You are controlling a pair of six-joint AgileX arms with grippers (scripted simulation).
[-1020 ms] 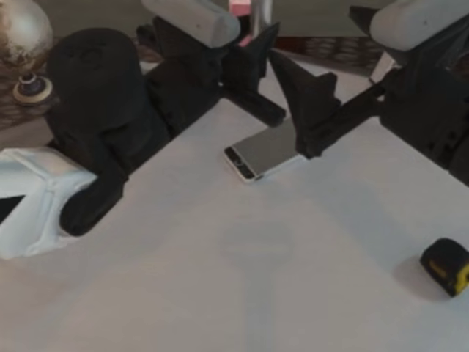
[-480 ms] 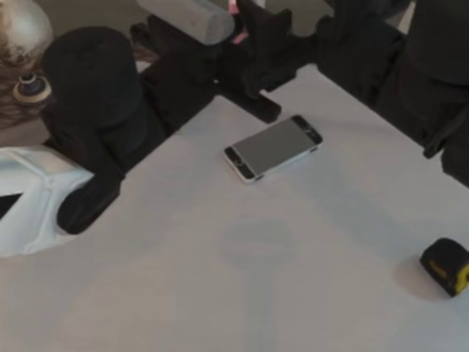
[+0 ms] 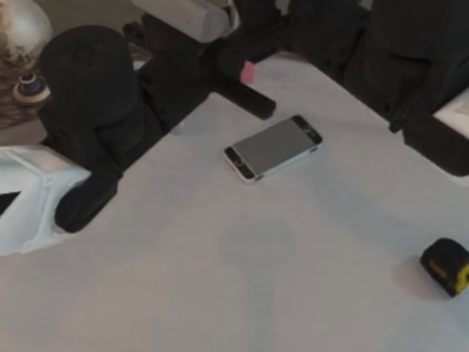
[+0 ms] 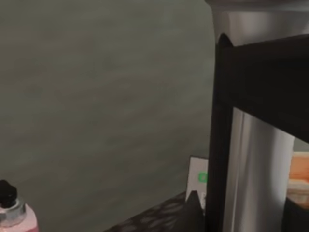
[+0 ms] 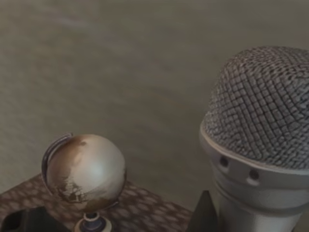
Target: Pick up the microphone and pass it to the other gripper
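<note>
The microphone [image 5: 260, 125] is held up in the air. Its grey mesh head and silver collar fill one side of the right wrist view. In the left wrist view its silver body [image 4: 258, 169] stands close to the camera, with a black part across it. My left gripper [image 3: 245, 66] is at the top view's far middle, shut on the microphone. My right gripper [image 3: 297, 33] is just to its right, close against the microphone. In the top view the dark arms hide the microphone. A shadow [image 3: 256, 246] lies on the white table [image 3: 146, 293].
A smartphone [image 3: 272, 148] lies flat at the table's middle. A black-and-yellow tape measure [image 3: 447, 265] sits near the right edge. A small globe [image 3: 22, 29] stands beyond the far left corner, and a pink bottle [image 4: 14, 215] stands on the table's far edge.
My right arm has swung up and to the left, closing in on the left gripper. It no longer covers the smartphone. The left arm and the shadow on the table have barely moved.
</note>
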